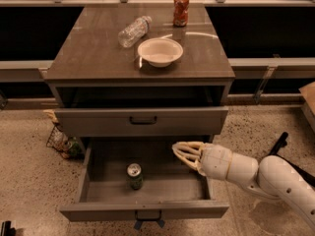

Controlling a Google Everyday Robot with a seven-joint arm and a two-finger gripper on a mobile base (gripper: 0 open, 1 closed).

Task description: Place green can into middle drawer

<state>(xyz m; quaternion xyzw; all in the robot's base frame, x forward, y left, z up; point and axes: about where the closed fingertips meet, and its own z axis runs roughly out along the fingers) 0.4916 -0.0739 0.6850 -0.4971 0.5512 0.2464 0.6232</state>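
Note:
The green can [135, 176] stands upright inside the open middle drawer [147, 209], left of its centre, silver top up. My gripper [183, 152] is over the right part of the drawer, to the right of the can and apart from it. Its pale fingers [187, 146] point left, lie close together and hold nothing.
On the cabinet top [88, 58] are a white bowl [160, 51], a clear plastic bottle [133, 31] lying on its side and a red-orange can [180, 9]. A closed drawer with a black handle [142, 120] is above the open one. A wire basket [61, 141] sits on the floor at left.

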